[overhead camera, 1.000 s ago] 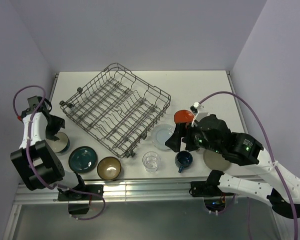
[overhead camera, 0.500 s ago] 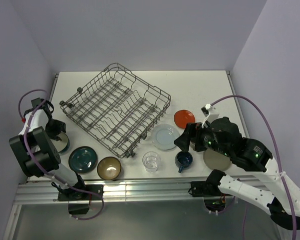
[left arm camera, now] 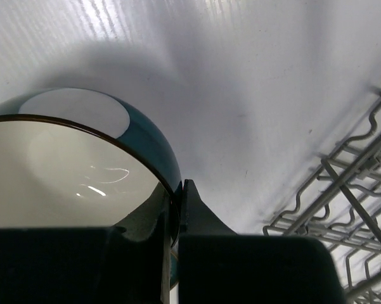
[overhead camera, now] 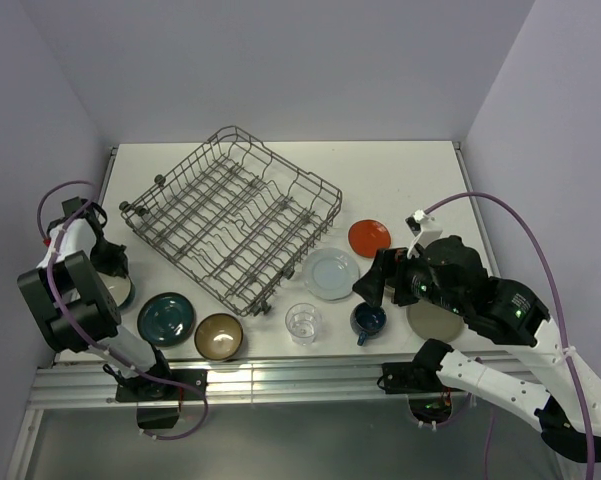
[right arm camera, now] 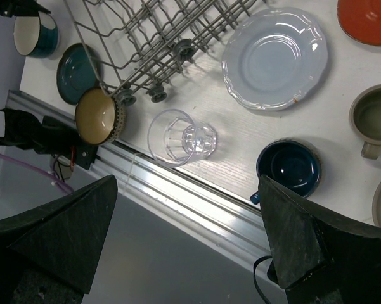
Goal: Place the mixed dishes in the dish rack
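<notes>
At the far left, a teal cup [overhead camera: 121, 291] with a cream inside [left arm camera: 70, 164] stands on the table, and my left gripper [overhead camera: 108, 268] [left arm camera: 176, 190] is shut on its rim. The grey wire dish rack [overhead camera: 230, 215] [right arm camera: 152, 38] holds nothing. My right gripper [overhead camera: 375, 282] [right arm camera: 184, 247] hangs open above the front edge, near a clear glass [right arm camera: 180, 136] and a dark blue cup [right arm camera: 290, 168]. A teal plate [overhead camera: 166, 317], a gold-brown bowl [overhead camera: 219, 336], a pale blue plate [overhead camera: 330, 273] and a red-orange plate [overhead camera: 368, 237] lie on the table.
A grey-green cup [right arm camera: 375, 117] and a beige plate [overhead camera: 427, 320] sit at the front right, mostly under the right arm. An aluminium rail [overhead camera: 300, 375] runs along the table's front edge. Walls close in the back and both sides.
My left gripper has come down and shut on the teal cup's rim. My right arm has shifted slightly to the right.
</notes>
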`<state>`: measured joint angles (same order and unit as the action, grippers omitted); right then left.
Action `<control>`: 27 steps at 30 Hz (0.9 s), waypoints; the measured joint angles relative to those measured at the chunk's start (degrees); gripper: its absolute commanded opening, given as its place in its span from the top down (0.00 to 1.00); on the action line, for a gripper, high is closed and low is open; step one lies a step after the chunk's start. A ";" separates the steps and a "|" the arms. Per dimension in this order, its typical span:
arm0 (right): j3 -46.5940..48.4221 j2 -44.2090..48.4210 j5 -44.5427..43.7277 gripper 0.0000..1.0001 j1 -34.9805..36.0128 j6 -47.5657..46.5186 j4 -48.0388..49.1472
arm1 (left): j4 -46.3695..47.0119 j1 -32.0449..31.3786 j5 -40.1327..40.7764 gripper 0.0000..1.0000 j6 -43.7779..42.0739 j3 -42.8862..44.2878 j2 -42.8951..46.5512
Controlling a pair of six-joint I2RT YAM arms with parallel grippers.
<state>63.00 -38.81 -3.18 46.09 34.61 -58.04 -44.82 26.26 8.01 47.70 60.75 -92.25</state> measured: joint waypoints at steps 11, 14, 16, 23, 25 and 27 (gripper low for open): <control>2.38 -4.09 3.63 0.00 -0.02 -1.05 -0.28 | -11.13 0.26 0.44 1.00 4.66 2.14 17.86; 3.45 -6.75 5.31 0.00 -0.11 -1.53 -0.31 | -15.80 -0.37 0.46 1.00 6.86 6.32 20.90; 4.48 -8.81 6.49 0.00 -0.13 -1.81 -0.33 | -18.21 -1.20 -0.02 1.00 8.15 9.66 22.27; 8.15 -15.58 12.09 0.00 -1.05 -2.23 0.72 | -19.15 -2.21 -11.04 1.00 10.69 21.92 25.64; 9.40 -17.27 15.15 0.00 -2.25 -1.64 1.68 | -14.91 -2.23 -18.75 1.00 12.33 21.29 28.37; 10.88 -19.30 18.43 0.00 -3.91 -0.57 3.06 | -6.91 -2.73 -26.91 1.00 15.39 17.03 32.33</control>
<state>73.89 -58.11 15.25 42.17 34.04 -54.98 -51.72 23.53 -18.90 63.09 77.78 -59.92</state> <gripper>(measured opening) 0.995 0.069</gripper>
